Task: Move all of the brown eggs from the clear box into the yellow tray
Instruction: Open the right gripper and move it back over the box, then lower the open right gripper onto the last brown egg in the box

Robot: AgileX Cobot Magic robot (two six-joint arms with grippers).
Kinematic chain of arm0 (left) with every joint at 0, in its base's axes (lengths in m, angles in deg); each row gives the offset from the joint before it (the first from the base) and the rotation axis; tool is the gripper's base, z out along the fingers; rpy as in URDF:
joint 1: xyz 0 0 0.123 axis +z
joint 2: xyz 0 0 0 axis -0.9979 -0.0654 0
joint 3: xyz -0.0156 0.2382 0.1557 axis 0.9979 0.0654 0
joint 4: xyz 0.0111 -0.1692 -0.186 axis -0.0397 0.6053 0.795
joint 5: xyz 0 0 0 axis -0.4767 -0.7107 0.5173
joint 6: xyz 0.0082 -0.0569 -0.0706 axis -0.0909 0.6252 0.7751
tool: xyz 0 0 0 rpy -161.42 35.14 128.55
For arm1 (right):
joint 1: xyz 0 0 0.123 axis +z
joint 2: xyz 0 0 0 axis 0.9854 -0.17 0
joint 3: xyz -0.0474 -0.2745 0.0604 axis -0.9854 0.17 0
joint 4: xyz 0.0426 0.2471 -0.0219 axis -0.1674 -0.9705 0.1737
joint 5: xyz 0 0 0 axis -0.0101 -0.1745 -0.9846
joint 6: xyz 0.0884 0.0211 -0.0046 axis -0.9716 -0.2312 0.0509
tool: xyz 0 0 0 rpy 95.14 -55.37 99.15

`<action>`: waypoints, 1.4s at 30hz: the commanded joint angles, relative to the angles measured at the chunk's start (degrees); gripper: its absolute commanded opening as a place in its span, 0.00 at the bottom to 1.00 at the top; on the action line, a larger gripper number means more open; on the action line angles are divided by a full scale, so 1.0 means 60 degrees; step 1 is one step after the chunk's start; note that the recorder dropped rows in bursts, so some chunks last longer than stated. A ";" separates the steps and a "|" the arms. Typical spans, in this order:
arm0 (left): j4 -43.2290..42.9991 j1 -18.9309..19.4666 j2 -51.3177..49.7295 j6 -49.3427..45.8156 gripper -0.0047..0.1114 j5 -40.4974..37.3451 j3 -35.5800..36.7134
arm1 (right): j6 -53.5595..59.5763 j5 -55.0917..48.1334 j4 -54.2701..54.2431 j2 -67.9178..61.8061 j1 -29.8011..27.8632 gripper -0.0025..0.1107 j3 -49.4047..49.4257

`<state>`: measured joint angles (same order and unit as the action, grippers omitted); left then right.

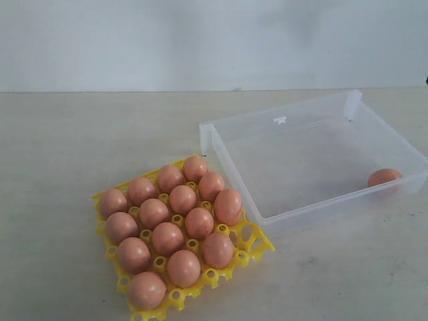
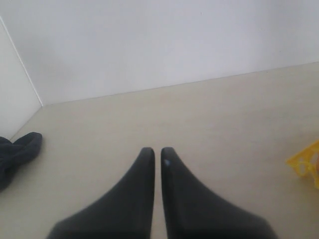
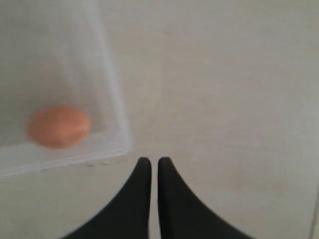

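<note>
Several brown eggs (image 1: 167, 237) fill the yellow tray (image 1: 257, 246) at the front left of the exterior view. One brown egg (image 1: 384, 177) lies in the near right corner of the clear box (image 1: 241, 177); the right wrist view shows that same egg (image 3: 59, 126) behind the box wall (image 3: 112, 94). My right gripper (image 3: 150, 160) is shut and empty over bare table just outside that corner. My left gripper (image 2: 157, 150) is shut on nothing above the table, with a corner of the yellow tray (image 2: 306, 163) off to one side. Neither arm appears in the exterior view.
A dark cloth-like object (image 2: 17, 152) lies on the table near the wall in the left wrist view. A white wall (image 1: 214, 40) runs behind the table. The box has a small tab (image 1: 279, 120) on its far rim.
</note>
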<state>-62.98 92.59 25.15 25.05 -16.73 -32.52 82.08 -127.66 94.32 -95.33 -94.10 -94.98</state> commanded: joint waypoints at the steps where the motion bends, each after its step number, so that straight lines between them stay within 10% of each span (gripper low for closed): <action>1: 0.0019 -0.0044 0.0031 0.0030 0.08 0.0014 0.0033 | 0.2945 -0.1498 -0.1398 0.0067 0.0485 0.02 -0.0255; 12: 0.0019 -0.0044 0.0031 0.0030 0.08 0.0014 0.0033 | 0.9338 -0.1498 -0.1952 -0.1062 0.1186 0.02 -0.0368; 16: 0.0019 -0.0044 0.0031 0.0030 0.08 0.0014 0.0033 | 0.9429 -0.1498 -0.1784 -0.1480 0.1186 0.07 -0.0389; 24: 0.0019 -0.0044 0.0031 0.0030 0.08 0.0014 0.0033 | 0.9191 -0.1090 -0.1785 -0.1995 0.1186 0.55 -0.0389; 42: 0.0019 -0.0044 0.0031 0.0030 0.08 0.0014 0.0033 | 0.8663 0.0255 -0.0582 -0.3228 0.1168 0.56 -0.0389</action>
<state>-62.98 92.59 25.15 25.05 -16.73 -32.52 134.44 -125.92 90.13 -113.96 -86.86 -96.90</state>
